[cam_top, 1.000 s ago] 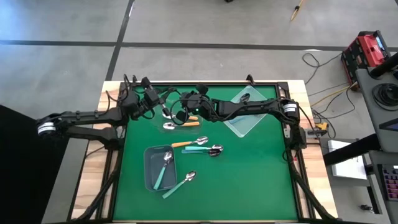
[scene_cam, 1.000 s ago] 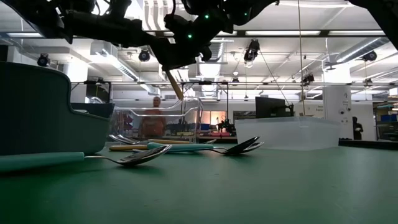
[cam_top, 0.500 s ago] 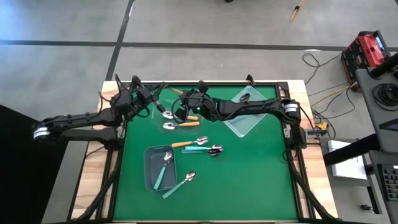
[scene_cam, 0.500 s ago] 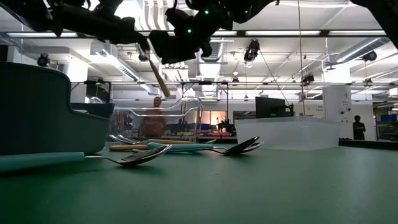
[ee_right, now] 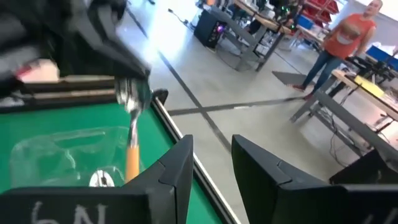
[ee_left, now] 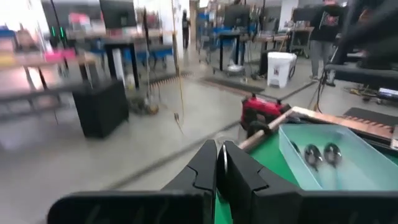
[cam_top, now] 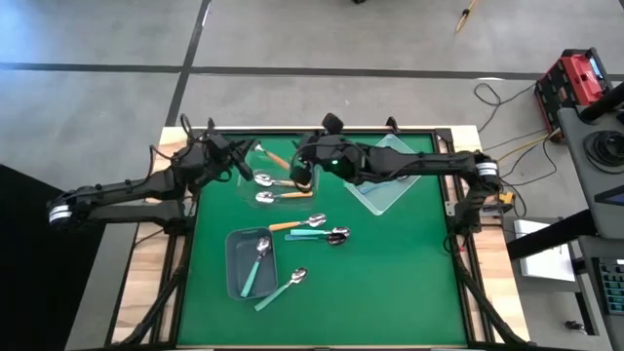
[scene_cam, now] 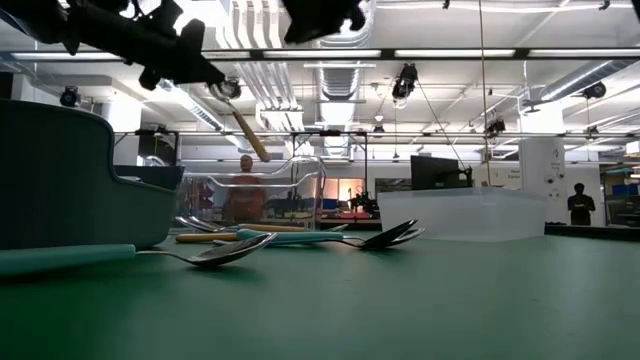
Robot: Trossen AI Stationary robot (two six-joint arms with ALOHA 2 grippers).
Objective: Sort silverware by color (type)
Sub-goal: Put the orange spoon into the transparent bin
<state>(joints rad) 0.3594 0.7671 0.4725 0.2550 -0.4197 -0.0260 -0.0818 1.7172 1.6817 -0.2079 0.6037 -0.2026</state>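
Observation:
My left gripper (cam_top: 244,159) (scene_cam: 215,80) is shut on an orange-handled spoon (cam_top: 276,158) (ee_right: 132,155), held in the air over the clear bin (cam_top: 255,190) at the far left. Two orange-handled spoons (cam_top: 278,181) lie in that bin. My right gripper (cam_top: 304,164) (ee_right: 211,163) hangs open high above the table just right of the held spoon, with nothing between its fingers. On the green mat lie an orange spoon (cam_top: 292,225), teal and dark spoons (cam_top: 322,234) and a teal spoon (cam_top: 283,287). Another teal spoon (cam_top: 257,263) lies in the grey bin (cam_top: 234,278). My left gripper pinches the spoon at its metal bowl end (ee_right: 130,94) between its two shut fingers, coming at it roughly level from the table's left. The orange handle (scene_cam: 250,135) hangs slanting down below the fingers. The spoon is lifted clear of the bin and the table.
A second clear bin (cam_top: 398,180) with metal spoons (cam_top: 385,153) stands at the far right, under my right arm. The mat's near right part is bare green (cam_top: 390,283). People stand in the room beyond the table.
My right gripper has risen high above the table, staying open. My left gripper has rolled and carried the orange spoon a little toward the table's left, still shut on its bowl end; the handle still hangs slanting down.

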